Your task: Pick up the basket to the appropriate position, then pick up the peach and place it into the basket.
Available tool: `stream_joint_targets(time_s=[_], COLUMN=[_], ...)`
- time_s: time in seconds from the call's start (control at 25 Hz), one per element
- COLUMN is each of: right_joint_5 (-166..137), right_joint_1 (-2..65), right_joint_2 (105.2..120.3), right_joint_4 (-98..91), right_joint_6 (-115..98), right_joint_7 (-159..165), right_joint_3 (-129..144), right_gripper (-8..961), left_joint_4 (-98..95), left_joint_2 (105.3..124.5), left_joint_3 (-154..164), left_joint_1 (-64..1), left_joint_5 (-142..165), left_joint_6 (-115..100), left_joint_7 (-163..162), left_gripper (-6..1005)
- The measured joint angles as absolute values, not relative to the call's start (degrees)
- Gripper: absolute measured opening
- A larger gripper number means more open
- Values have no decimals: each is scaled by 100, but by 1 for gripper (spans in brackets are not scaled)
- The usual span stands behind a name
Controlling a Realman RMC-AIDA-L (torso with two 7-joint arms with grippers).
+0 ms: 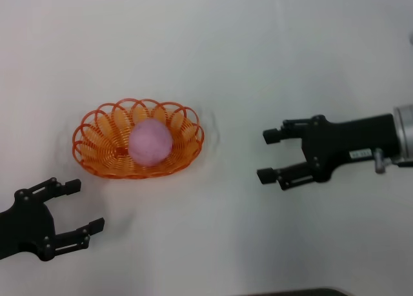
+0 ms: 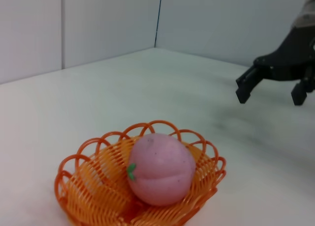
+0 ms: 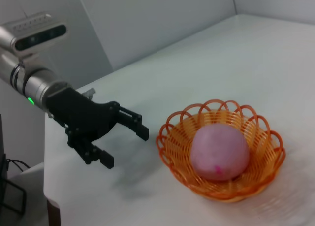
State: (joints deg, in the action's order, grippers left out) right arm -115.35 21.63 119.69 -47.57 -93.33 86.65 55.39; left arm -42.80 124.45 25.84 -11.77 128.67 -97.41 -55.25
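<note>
- Holding both tools clear of the work: my left tool [image 1: 76,207] sits near the desk's [image 1: 271,64] near-left corner, jaws wide, gripping nothing.
- My right tool [image 1: 270,155] hangs out toward the right side of the desk, jaws also wide and holding nothing, fingertips pointing at the basket [image 1: 97,155].
- Basket rests on the desk left of centre, upright, scalloped rim up; its long axis runs roughly left-right across the desk.
- Peach [image 1: 151,142] lies inside the basket, about the middle, touching the ribs under it. The left wrist view shows a small green stem mark on its side.
- Judgement: both task steps look done, with the basket set down and the fruit in it. Nothing is left to grasp.
- Key relation: the basket lies just ahead and right of my left tool, near. It is well apart from my right tool, with bare desk between them. The left arm is the nearer one.
- If a further move is called for, I'd guess it's only a retreat. Either tool can back straight away from the basket without crossing it.
- Risk: low. The basket is light and could skid if a fingertip catches the rim.
- Writing: there's a small pale label on the right arm's body, too small to read. No brands seen on the basket or peach.
</note>
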Motion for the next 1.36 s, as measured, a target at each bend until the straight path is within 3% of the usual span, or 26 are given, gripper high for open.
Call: stream_joint_targets(time_s=[0.32, 1.36], right_joint_5=[-11260, -11303], right_joint_1=[1626, 1513], right_joint_2=[11971, 11953], right_joint_4=[-4234, -3467], right_joint_6=[-9372, -8886], right_joint_7=[7071, 6083], right_joint_3=[4875, 4457], right_gripper=[908, 907], left_joint_4=[-4280, -4271], left_joint_2=[12445, 12422], left_joint_3=[2561, 2279], left_joint_1=[-1185, -1130], left_joint_5=[12867, 12911], left_joint_6=[-9835, -9814], left_joint_7=[-5607, -5580], left_gripper=[842, 842])
